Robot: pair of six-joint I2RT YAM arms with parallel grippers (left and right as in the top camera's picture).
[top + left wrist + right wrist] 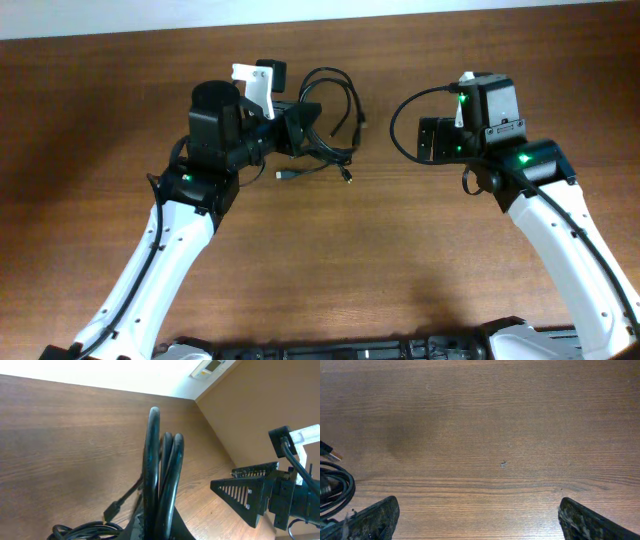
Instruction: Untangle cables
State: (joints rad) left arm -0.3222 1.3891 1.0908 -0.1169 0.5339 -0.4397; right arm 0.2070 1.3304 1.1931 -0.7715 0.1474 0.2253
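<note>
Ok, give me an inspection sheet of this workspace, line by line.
Surface: brown wooden table, plain grain.
Job's things: thin black cables in one tangled bundle; a plug end hangs loose in the air.
Clutter: nothing seen.
Grippers: left gripper closed on the cable loops; right gripper open over bare wood, apart from the bundle.
Cables: thicker arm wire loops beside the right gripper, not touching the bundle.
Surroundings: pale wall beyond the table's far edge.
</note>
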